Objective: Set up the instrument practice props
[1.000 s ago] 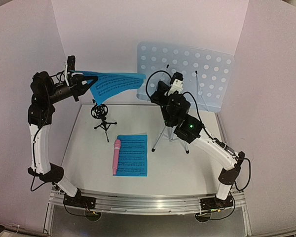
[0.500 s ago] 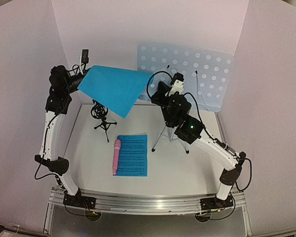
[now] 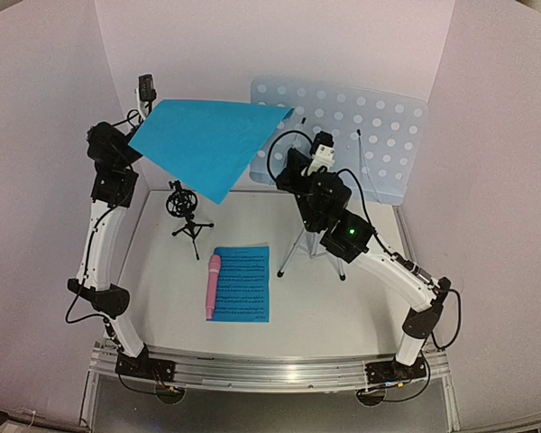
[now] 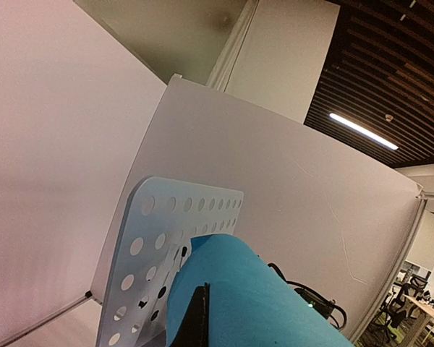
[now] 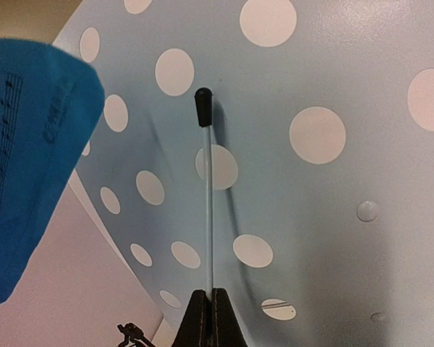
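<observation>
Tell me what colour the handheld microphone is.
The microphone is pink, clearest in the top external view.

**Soft light, bent edges**

Overhead view bright and even, white walls bowing outward around the music stand. Close up, the stand's wire throws a soft shadow rightward; above the stand, a ceiling strip glares.

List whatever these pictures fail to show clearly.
- Grip of the left jaws on the raised sheet: in the top view the sheet covers it, and the left wrist view's bottom edge crops it.
- The tripod: top view, mostly behind the right arm.
- Notes on the flat sheet: top view, too small to read.
- Hold of the right jaws on the wire: right wrist view, cropped at the bottom.
</observation>
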You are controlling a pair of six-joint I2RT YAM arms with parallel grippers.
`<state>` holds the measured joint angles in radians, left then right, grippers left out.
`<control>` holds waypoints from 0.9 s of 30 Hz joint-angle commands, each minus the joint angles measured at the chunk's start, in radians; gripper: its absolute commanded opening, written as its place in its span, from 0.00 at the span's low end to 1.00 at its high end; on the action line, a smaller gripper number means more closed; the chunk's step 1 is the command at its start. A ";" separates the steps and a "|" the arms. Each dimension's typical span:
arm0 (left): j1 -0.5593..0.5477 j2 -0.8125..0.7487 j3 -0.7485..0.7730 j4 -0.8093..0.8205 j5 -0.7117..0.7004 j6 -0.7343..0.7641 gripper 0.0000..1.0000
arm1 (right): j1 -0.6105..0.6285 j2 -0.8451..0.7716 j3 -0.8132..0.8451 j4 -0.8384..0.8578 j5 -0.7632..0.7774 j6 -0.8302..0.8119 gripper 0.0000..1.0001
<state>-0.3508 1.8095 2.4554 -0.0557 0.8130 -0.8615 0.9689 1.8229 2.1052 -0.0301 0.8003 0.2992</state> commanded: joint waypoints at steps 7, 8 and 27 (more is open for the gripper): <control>-0.074 0.068 0.040 0.115 -0.095 0.034 0.00 | -0.002 -0.006 0.004 -0.022 -0.059 -0.034 0.00; -0.079 0.074 0.045 0.120 -0.101 0.041 0.00 | -0.002 -0.006 0.003 -0.022 -0.063 -0.034 0.00; -0.090 0.119 0.070 0.225 -0.171 0.081 0.00 | -0.002 -0.037 -0.038 -0.022 -0.097 -0.029 0.00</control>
<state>-0.4335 1.9182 2.4985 0.1332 0.6694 -0.8086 0.9642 1.8104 2.0839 -0.0204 0.7556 0.2787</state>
